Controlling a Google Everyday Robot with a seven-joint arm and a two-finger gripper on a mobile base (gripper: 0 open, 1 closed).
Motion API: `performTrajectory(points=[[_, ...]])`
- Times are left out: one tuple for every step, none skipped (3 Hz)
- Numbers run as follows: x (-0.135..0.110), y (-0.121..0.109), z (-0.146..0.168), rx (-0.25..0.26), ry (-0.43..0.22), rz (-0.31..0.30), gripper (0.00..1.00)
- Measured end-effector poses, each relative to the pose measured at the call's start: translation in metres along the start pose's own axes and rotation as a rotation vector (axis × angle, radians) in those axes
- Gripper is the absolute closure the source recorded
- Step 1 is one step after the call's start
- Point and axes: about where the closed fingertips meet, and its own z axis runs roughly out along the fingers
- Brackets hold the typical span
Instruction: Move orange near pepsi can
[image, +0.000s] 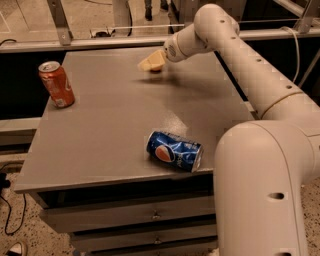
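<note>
One gripper (152, 62) above far side of table (110, 125); orange (156, 70) mostly hidden beneath

Single view. Lens sits high on the near side of the table (110, 125), beside the arm's (260, 75) base, facing down and across. Whole tabletop in frame, middling range. Gripper (152, 63) upper centre, over the far edge; lens well back from the jaws, across the table.
</note>
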Motion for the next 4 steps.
performTrajectory(points=[[0.005,-0.001,0.006,0.01,0.029,-0.007,0.36],[0.004,-0.001,0.001,0.028,0.039,-0.042,0.6],[-0.011,0.006,-0.02,0.062,0.029,-0.127,0.83],[-0.028,0.028,-0.054,0.07,0.004,-0.22,1.0]])
